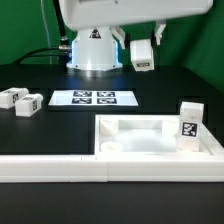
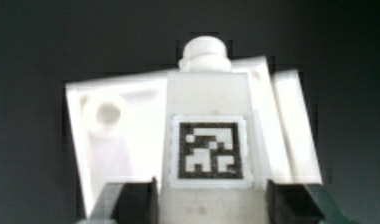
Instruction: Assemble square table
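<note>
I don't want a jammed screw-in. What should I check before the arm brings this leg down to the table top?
1. Held leg clamped between the gripper's fingers: ok.
2. Its screw tip points away from the gripper: ok.
3. Tip lined up over a socket: cannot tell; in the wrist view the socket shows beside the leg, not past its tip.
4. Table top lies against the fence: ok.
5. Standing leg upright at the top's corner on the exterior view's right: ok.
6. Loose legs lie apart from the top: ok.
</note>
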Controlling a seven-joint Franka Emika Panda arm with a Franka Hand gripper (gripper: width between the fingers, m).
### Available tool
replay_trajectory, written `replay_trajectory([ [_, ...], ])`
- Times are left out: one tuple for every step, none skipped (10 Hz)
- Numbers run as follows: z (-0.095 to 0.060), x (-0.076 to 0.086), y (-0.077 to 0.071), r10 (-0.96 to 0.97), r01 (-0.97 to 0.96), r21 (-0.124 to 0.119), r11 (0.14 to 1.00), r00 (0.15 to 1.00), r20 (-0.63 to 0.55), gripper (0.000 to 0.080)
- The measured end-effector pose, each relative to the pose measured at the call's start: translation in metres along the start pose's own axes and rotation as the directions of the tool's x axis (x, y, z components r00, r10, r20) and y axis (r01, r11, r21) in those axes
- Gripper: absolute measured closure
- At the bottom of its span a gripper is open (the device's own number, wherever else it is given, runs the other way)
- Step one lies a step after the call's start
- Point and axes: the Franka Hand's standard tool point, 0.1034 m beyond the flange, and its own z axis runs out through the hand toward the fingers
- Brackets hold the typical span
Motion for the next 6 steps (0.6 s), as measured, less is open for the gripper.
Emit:
replay_trajectory([
  [0.001,0.003,-0.001,-0.002,0.002,0.000,1.000,0.996,-0.090,0.0509],
  [0.002,0.002,0.000,0.001,-0.001,0.000,1.000,0.989,-0.150,0.0509],
  [0.001,0.004,0.000,0.001,-0.002,-0.001,1.000,0.981,-0.196,0.0509],
  [0.000,0.014,0.001,-0.019,0.015,-0.016,1.000,0.956,-0.291,0.0509],
  [0.000,0.014,0.001,-0.019,0.015,-0.016,1.000,0.956,-0.291,0.0509],
  [0.000,0.014,0.001,-0.019,0.015,-0.016,1.000,0.956,-0.291,0.0509],
])
